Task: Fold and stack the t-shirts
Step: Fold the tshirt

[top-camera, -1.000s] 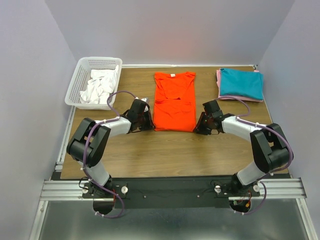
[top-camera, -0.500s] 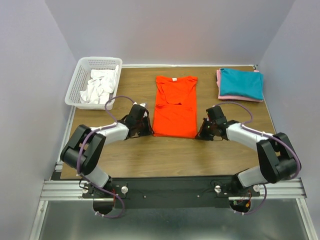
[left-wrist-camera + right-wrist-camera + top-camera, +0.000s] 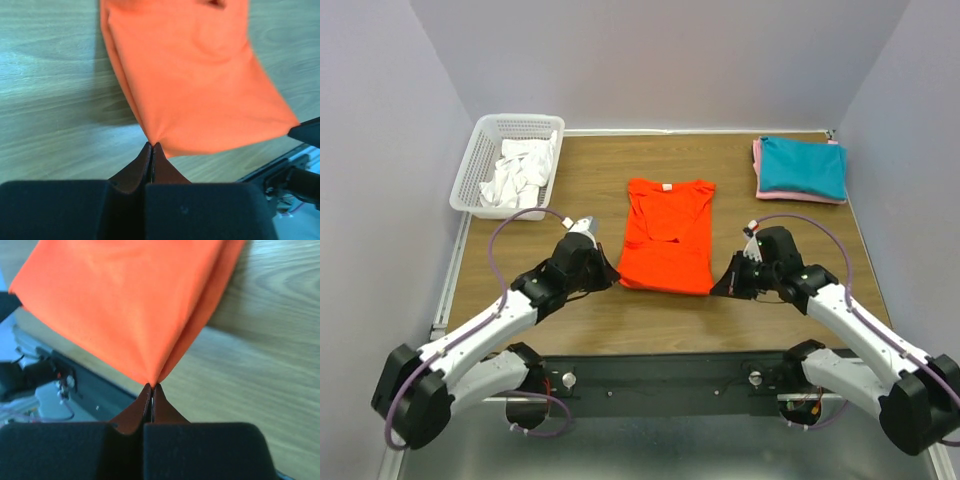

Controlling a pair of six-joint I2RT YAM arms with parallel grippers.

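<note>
My left claw (image 3: 151, 149) is pinched shut on the near left corner of the orange-red t-shirt (image 3: 665, 238). My right claw (image 3: 151, 389) is clamped the same way on its near right corner. In both wrist views the doubled cloth is drawn to a point where my fingertips meet and fans out from there.

The shirt lies in the middle of the worktop (image 3: 590, 190), narrowed lengthwise, with its collar toward the far side and its near hem stretched between my two claws. My forearms angle in from either side, so the shirt sits between them.

At the far left corner a white mesh basket (image 3: 480, 150) holds crumpled white t-shirts (image 3: 520, 172). At the far right a folded teal t-shirt (image 3: 805, 166) rests on a pink t-shirt (image 3: 758, 158), whose edge shows along the left and near sides. Both spots are well apart from the orange-red shirt, with bare wood between. On the near side of my claws, beyond a strip of bare wood, runs the black rail (image 3: 660, 372) at the worktop's near edge.
</note>
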